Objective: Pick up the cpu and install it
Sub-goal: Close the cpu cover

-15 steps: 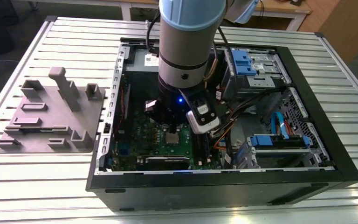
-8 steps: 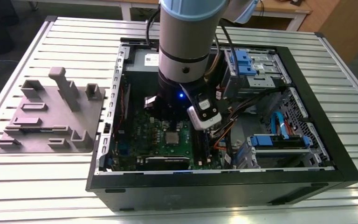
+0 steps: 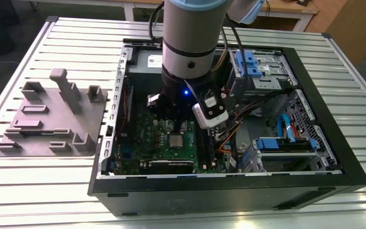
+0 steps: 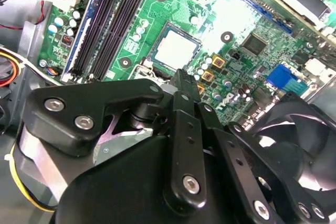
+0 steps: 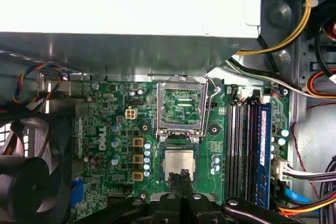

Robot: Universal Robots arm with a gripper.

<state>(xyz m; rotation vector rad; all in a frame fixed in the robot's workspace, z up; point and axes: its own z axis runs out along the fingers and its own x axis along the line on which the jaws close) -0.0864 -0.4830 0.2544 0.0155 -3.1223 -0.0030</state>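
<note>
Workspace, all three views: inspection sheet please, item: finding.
Surface: slatted metal table, open PC case lying on it.
Job's things: cpu sits flat in the motherboard socket area; socket cover hinged open beside it.
Clutter: grey fixture plate with upright blocks, on the table to the exterior view's left of the case.
Grippers: gripper low over the cpu's edge; jaws close together, holding nothing; contact with the chip cannot be told.
Cables: yellow, black, orange and red bundles beside the RAM slots, apart from the socket.
Surroundings: power supply, black fan, blue drive bays.
</note>
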